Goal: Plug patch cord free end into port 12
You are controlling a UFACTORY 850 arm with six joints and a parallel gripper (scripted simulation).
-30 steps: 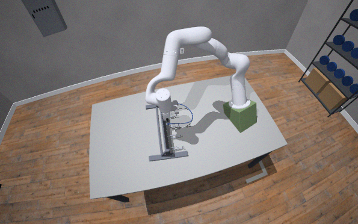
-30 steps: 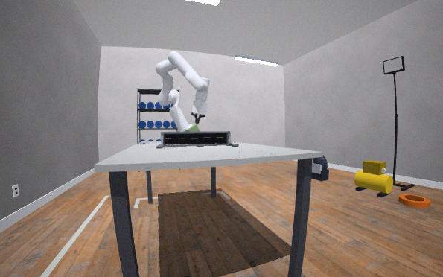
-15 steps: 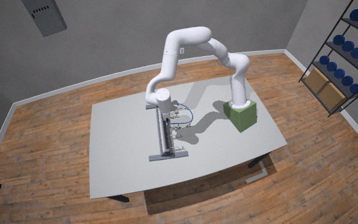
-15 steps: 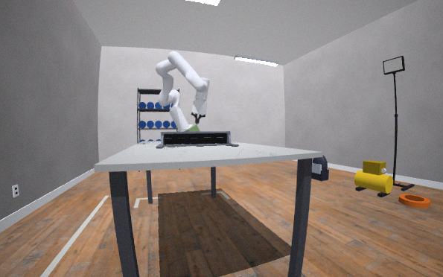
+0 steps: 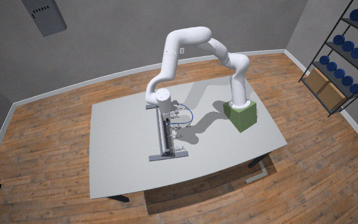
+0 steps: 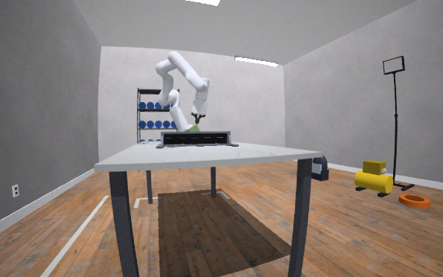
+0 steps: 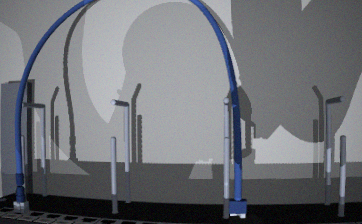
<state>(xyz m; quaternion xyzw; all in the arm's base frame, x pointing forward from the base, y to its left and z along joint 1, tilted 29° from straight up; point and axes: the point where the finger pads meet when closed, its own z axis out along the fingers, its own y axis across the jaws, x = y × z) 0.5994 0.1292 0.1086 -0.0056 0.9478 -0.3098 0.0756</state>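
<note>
Grey table on wood-plank floor, grey walls. Rack upright mid-table. Blue patch cord arcs over rack, both ends at ports. Gripper above rack, fingers together, empty.

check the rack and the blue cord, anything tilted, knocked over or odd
Nothing stands out. The rack sits level on the table. The blue patch cord arches cleanly, both plugs down at the port row. The gripper hangs shut above the rack, holding nothing.
</note>
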